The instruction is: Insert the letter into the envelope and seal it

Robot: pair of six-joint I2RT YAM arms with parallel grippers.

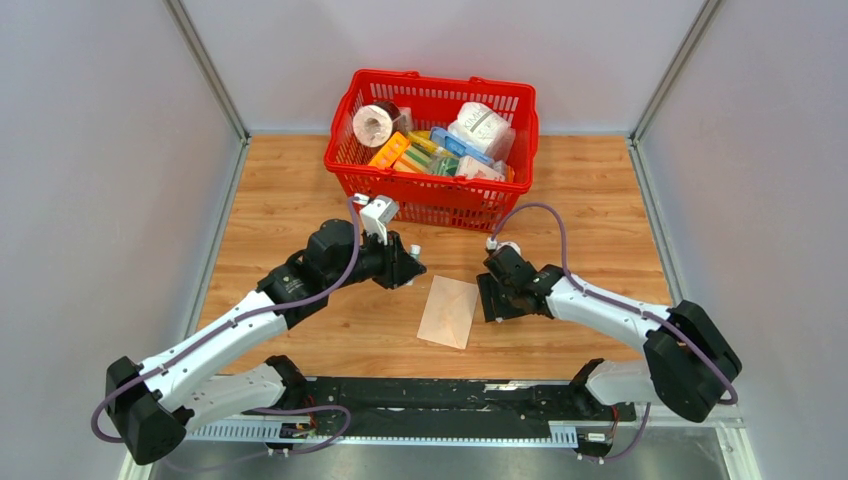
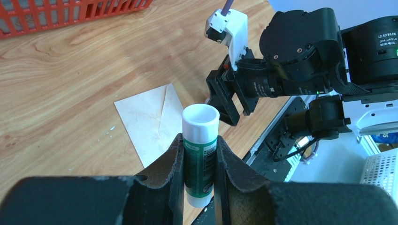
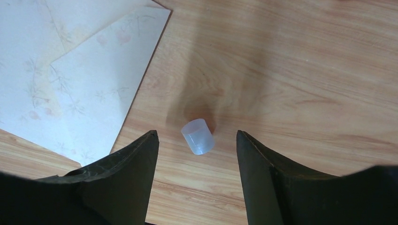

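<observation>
The tan envelope (image 1: 448, 310) lies flat on the wooden table between the two arms; it also shows in the left wrist view (image 2: 150, 122) and the right wrist view (image 3: 70, 79). The letter does not show as a separate sheet. My left gripper (image 1: 408, 270) (image 2: 199, 140) is shut on a green glue stick (image 2: 201, 123), whose white uncapped end points toward the envelope. My right gripper (image 1: 490, 298) (image 3: 195, 135) hangs open just right of the envelope. A small translucent cap (image 3: 198, 137) lies on the table below the gap between its fingers, touching neither.
A red basket (image 1: 430, 200) full of paper rolls and packets stands at the back of the table, just behind the left gripper. Grey walls close in the left, right and back. The black rail with the arm bases runs along the near edge.
</observation>
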